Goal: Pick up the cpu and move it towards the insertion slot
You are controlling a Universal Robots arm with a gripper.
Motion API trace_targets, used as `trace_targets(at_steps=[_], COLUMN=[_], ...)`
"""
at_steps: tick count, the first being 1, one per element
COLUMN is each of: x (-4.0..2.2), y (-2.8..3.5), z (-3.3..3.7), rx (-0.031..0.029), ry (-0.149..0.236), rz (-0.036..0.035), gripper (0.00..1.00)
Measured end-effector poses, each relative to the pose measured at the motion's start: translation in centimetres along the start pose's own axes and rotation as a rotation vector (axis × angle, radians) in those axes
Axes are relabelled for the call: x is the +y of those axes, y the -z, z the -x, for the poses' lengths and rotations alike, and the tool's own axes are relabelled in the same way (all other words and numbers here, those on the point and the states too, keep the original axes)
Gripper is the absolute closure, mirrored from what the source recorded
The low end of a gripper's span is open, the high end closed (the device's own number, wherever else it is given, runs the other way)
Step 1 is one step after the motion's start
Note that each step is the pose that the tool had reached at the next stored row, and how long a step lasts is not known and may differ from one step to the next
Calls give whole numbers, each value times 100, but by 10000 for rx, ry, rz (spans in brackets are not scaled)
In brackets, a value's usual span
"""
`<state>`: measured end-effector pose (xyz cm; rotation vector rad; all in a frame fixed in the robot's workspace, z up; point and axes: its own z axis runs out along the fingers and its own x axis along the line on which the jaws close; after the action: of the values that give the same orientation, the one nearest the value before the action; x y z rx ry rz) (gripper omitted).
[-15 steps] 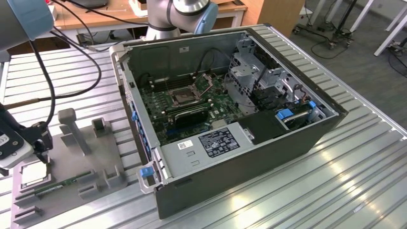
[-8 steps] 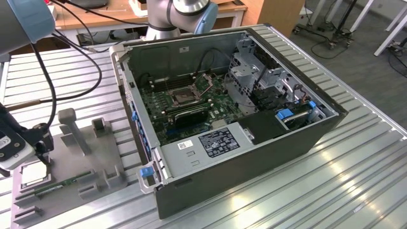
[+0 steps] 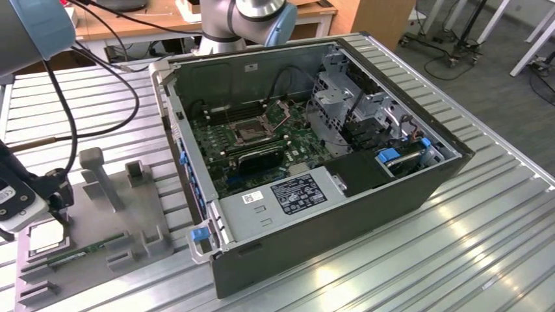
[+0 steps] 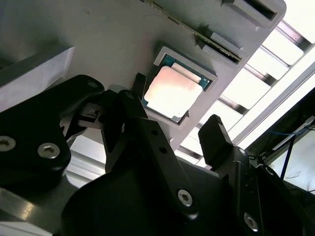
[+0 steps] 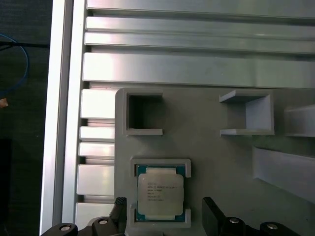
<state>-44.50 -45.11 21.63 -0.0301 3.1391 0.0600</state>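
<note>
The gripper point(image 5: 163, 204) hangs over the cpu point(image 5: 160, 191), jaws released; closing off-centre could jam it against the holder point(image 5: 197, 137).

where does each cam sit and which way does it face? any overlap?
Exterior view: off-arm, high, looking down on the open computer case, insertion slot, fixture tray; robot arm shows.
First wrist view: wrist-mounted, straight down on the cpu in its tray pocket; open tool straddles it.
Second wrist view: wrist-mounted, oblique past the tool toward the cpu.
Shared: both wrist views hold cpu and tool.
</note>
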Motion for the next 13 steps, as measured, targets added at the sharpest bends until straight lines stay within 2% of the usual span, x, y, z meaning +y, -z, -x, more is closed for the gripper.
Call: trace_targets(at_steps=[13], x=[-1], y=[-30], z=[0], rx=[0], ry=[0], rz=[0], gripper=[29])
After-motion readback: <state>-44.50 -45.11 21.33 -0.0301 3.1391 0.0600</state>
